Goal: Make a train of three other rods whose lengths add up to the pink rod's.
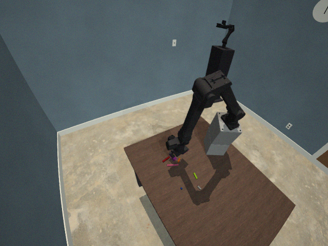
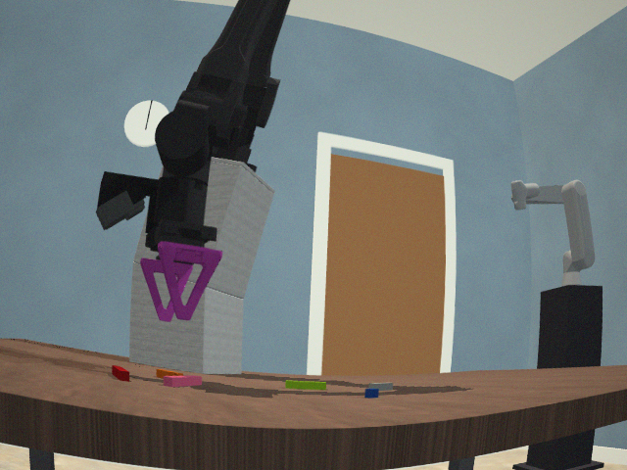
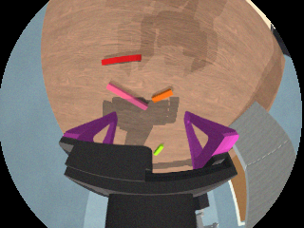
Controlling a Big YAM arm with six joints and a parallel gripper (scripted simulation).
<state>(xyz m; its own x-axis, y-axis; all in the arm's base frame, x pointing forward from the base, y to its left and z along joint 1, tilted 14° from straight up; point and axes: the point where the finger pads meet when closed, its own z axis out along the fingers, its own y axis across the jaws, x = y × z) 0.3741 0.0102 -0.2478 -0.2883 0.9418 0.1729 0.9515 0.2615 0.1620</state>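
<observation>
The end effector [image 2: 174,315] is held fully open and empty above the desk [image 2: 304,419]. In the wrist view, the pink rod [image 3: 127,97] is laid flat, slanting down to the right, with its lower end near the orange rod [image 3: 162,95].

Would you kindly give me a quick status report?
Gripper open, empty, above table. Pink rod flat beside orange rod; no train yet. Nothing blocking.

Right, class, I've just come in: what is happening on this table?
One black robot arm hangs its purple gripper open and empty above the table, over the red, orange and pink rods. The lime, grey and blue rods lie apart. No train is laid yet.
</observation>
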